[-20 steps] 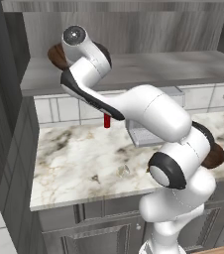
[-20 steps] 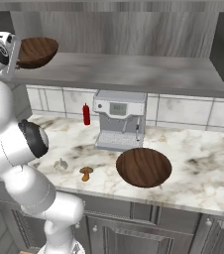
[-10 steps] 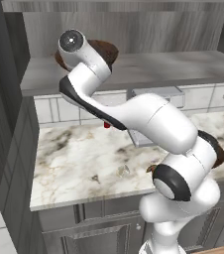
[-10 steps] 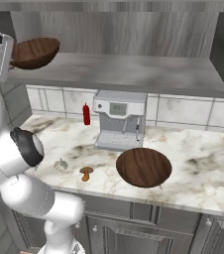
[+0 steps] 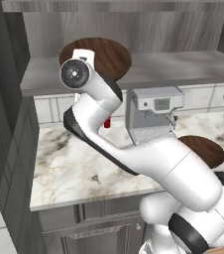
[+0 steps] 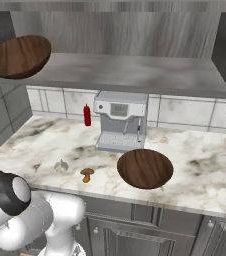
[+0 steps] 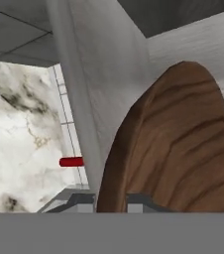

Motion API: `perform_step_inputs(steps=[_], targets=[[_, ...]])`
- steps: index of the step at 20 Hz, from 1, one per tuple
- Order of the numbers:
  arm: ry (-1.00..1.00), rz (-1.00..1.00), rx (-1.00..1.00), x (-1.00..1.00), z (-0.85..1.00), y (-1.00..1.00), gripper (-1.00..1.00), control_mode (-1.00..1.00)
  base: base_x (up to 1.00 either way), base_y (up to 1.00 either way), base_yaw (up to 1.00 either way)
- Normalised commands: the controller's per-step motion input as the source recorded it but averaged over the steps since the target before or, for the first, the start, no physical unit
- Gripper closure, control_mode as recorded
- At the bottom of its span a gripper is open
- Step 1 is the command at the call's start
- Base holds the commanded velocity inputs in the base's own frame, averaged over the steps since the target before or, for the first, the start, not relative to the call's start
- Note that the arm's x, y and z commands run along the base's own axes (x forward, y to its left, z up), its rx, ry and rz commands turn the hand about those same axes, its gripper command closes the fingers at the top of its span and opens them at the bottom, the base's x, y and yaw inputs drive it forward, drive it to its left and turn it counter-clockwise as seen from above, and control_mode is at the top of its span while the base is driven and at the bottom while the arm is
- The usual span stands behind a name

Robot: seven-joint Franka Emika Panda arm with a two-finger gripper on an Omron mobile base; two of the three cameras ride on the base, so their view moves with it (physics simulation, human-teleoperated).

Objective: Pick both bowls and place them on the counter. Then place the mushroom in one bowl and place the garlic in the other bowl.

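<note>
Gripper (image 7: 111, 201) clamped on the rim of the held bowl (image 7: 176, 144): in the hand view the two finger tips sit at bottom centre with the brown wooden wall rising straight between them, grain running up toward upper right. In the right base view that same held bowl (image 6: 21, 56) hangs at upper left of frame, tilted, level with the grey shelf slab (image 6: 135, 72) and in front of its left part; in the left base view it shows as a brown disc at top centre behind the arm's upper joint. The relation that matters: open counter (image 6: 40, 145) lies directly below and forward of the held bowl, so the coming move looks like a plain descent with the bowl turned back level. Second bowl (image 6: 145, 168) already rests on the marble at lower centre-right of the right base view, in front of the coffee machine (image 6: 121, 120). Mushroom (image 6: 87, 174) and garlic (image 6: 61, 165) lie near each other at lower left-centre of that view, left of the seated bowl; judged landing spot must stay clear of both. Red bottle (image 6: 87, 115) stands against the tiled wall, left of the machine. Machine has a small display panel; no writing or brand legible anywhere.
</note>
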Motion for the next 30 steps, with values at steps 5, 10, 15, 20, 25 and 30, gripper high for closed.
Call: perform_step_inputs(steps=[5,10,15,20,25,30], targets=[[-0.03,-0.13,0.18,-0.87,-0.37,-0.49,1.00,-1.00,0.00,0.00,0.00],[0.01,-0.10,0.24,-0.59,-0.59,-0.50,1.00,-1.00,0.00,0.00,0.00],[0.11,-0.02,0.23,-0.35,-0.74,-0.29,1.00,-1.00,0.00,0.00,0.00],[0.16,0.01,0.18,-0.15,-0.86,-0.03,1.00,-1.00,0.00,0.00,0.00],[0.13,0.07,0.07,-0.05,-0.86,0.04,1.00,-1.00,0.00,0.00,0.00],[0.21,0.02,-0.04,0.05,-0.69,0.23,1.00,-1.00,0.00,0.00,0.00]])
